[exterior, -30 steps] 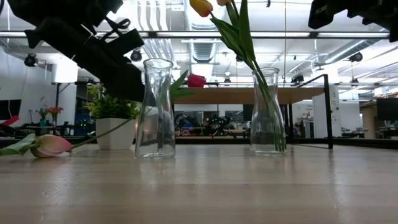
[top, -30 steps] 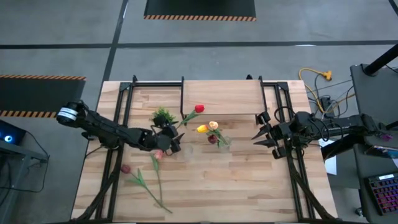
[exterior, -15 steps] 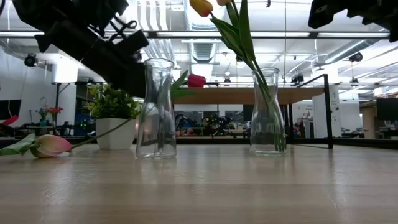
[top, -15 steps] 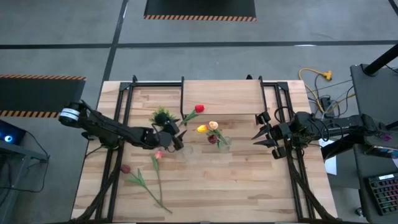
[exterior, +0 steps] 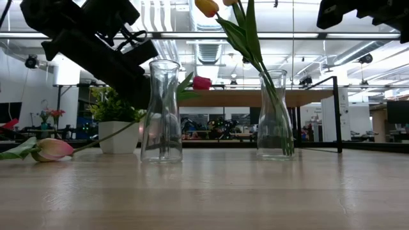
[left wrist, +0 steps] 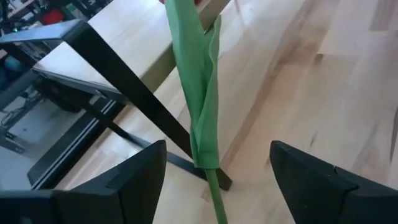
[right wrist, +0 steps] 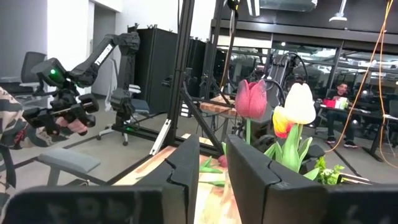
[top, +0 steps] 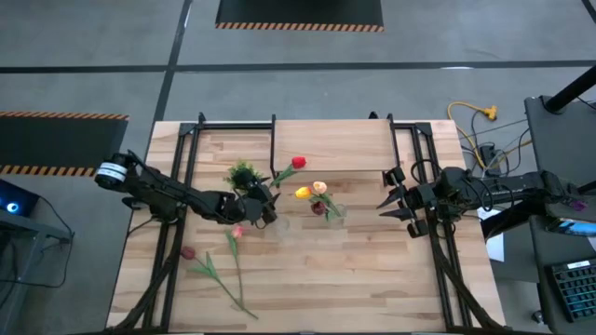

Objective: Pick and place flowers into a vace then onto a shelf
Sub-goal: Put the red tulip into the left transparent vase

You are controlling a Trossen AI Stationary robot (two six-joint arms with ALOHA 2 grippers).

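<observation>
Reaching for the red tulip (top: 298, 162) with the left claw (top: 264, 207); its stem (left wrist: 205, 118) runs up between my two spread fingers (left wrist: 134, 177) in the left wrist view, untouched as far as I can see. Claw is wide, nothing held. The red head lies up on the shelf (top: 331, 140), the stem slanting down toward the tabletop (top: 372, 270) beside the small potted plant (top: 244, 173).

Other flowers: yellow, peach and dark heads already stand in the far vase (exterior: 275, 115). The near vase (exterior: 161, 110) is empty. A pink tulip (exterior: 52, 149) and one more flower (top: 189, 252) lie flat on the tabletop near the left edge.

Right claw (top: 389, 198) waits well apart, near the right side of the shelf, fingers narrow, empty.

Note to self for this step:
- Centre the stem between the fingers before closing; it sits slightly toward one side now.
- Grip on bare stem below the leaf, not on the leaf, which I judge would slip.
- Mind the black shelf leg (left wrist: 134, 102) just behind the stem.
- Lift clear before swinging toward the near vase.
</observation>
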